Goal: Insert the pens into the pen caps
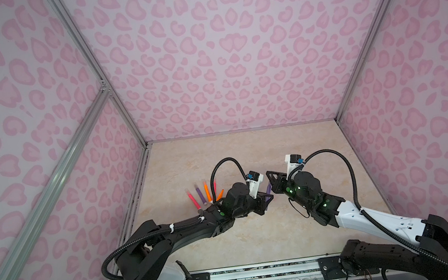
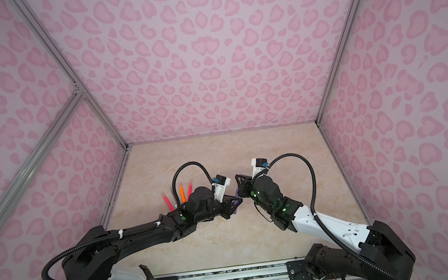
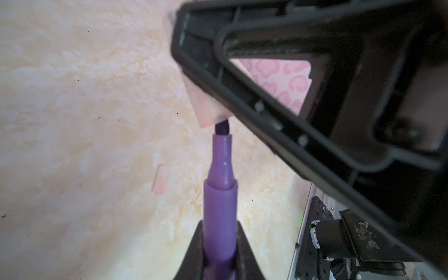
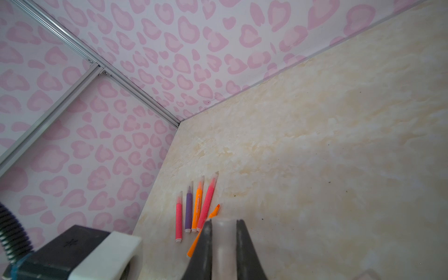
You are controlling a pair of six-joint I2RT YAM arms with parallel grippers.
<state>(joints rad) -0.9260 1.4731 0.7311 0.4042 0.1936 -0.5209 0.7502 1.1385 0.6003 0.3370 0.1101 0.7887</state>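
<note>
My left pincer [image 3: 219,238] is clamped on the purple pen [image 3: 219,203], my right pincer [image 4: 224,224] on a clear cap [image 4: 224,244]. Only the left wrist view shows the tip at the cap's mouth, plus one loose cap [image 3: 160,179] on the table. Right wrist view: five pens [image 4: 198,206] lying near the left wall, two pink, two orange, one purple. Beige marbled tabletop [image 4: 315,157], pink leopard-print walls [image 1: 220,46].

Black-and-white arms [image 1: 187,231], ribbed black cables [image 1: 350,172]
</note>
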